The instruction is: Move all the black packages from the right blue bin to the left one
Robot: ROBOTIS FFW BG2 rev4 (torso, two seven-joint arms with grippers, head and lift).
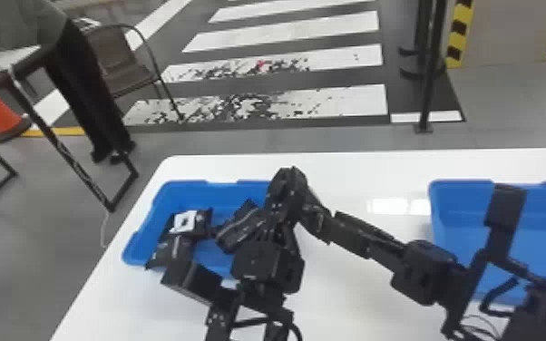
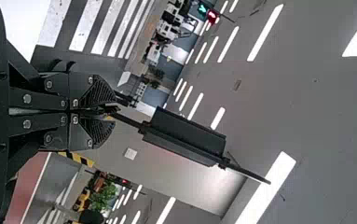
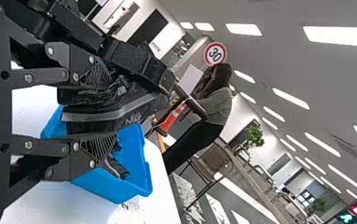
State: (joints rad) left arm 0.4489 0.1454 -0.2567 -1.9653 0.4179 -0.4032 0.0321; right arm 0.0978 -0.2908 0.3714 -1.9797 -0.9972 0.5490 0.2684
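In the head view my right arm reaches from the right edge to the left blue bin (image 1: 226, 190), its gripper (image 1: 264, 220) at a black package (image 1: 239, 227) over that bin. The right wrist view has the gripper (image 3: 99, 112) around this black package (image 3: 120, 108), above the bin (image 3: 136, 158). More black packages (image 1: 174, 250) lie in the left bin, one with a white label. My left gripper (image 1: 267, 267), beside that bin's right edge, partly overlaps the right arm; in the left wrist view the gripper (image 2: 104, 112) is shut, its pads together.
The right blue bin (image 1: 462, 217) stands at the table's right, partly behind the right arm. Both arms come close together by the left bin. The white table (image 1: 340, 285) extends between the bins. A chair (image 1: 120, 63) and a post (image 1: 428, 90) stand on the floor beyond.
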